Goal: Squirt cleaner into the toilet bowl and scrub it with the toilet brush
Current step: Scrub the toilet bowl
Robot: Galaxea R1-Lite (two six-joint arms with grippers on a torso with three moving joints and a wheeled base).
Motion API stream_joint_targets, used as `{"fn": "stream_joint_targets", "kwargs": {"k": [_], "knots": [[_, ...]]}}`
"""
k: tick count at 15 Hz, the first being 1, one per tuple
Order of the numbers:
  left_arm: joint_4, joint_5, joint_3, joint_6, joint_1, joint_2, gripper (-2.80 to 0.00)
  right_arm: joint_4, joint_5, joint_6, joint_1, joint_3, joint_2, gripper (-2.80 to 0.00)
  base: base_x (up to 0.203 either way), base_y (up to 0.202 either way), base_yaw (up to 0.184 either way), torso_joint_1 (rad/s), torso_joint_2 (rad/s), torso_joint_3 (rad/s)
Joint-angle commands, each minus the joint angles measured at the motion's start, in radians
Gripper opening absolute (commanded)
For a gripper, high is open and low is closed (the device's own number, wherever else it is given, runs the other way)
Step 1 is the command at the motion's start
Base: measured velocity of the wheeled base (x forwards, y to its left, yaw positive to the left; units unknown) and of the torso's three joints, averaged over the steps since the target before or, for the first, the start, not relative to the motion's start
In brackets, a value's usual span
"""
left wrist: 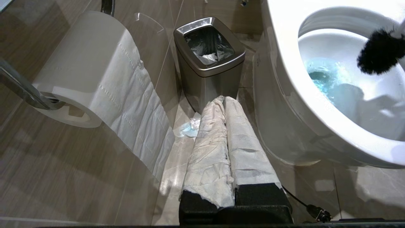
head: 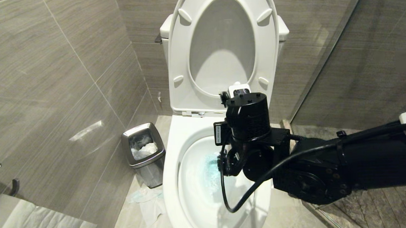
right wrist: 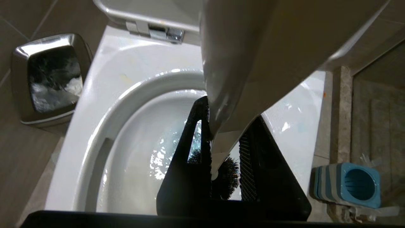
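Note:
The white toilet bowl (head: 172,152) stands with seat and lid (head: 221,46) raised. Teal-blue cleaner (head: 211,164) colours the water in its basin. My right arm (head: 247,122) reaches over the bowl from the right, hiding its own gripper in the head view. In the right wrist view the right gripper (right wrist: 229,110) is shut on the toilet brush's white handle (right wrist: 253,63). The black bristle head (right wrist: 227,179) hangs inside the basin, just above the blue water (left wrist: 319,76) as the left wrist view shows it (left wrist: 379,52). My left gripper (left wrist: 223,98), its fingers wrapped in white paper, is shut and parked low beside the bowl.
A small steel waste bin (head: 144,153) stands left of the toilet against the tiled wall, crumpled tissue (head: 141,197) on the floor by it. The blue-and-grey brush holder (right wrist: 348,185) sits on the floor to the right. A toilet-paper roll (left wrist: 88,69) hangs left; a glass partition (head: 322,55) closes the right.

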Motion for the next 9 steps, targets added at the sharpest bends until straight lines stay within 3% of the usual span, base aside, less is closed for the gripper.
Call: {"fn": "stream_joint_targets", "kwargs": {"k": [1,9], "knots": [[0.000,0.000,0.000,0.000,0.000,0.000,-2.80,-0.011,-0.003,0.017,-0.001,0.040,0.011,-2.80,0.000,0.000,0.000,0.000,0.00,0.000],[0.000,0.000,0.000,0.000,0.000,0.001,-2.80,-0.118,-0.003,0.037,0.014,0.055,0.134,-2.80,0.000,0.000,0.000,0.000,0.00,0.000]]}}
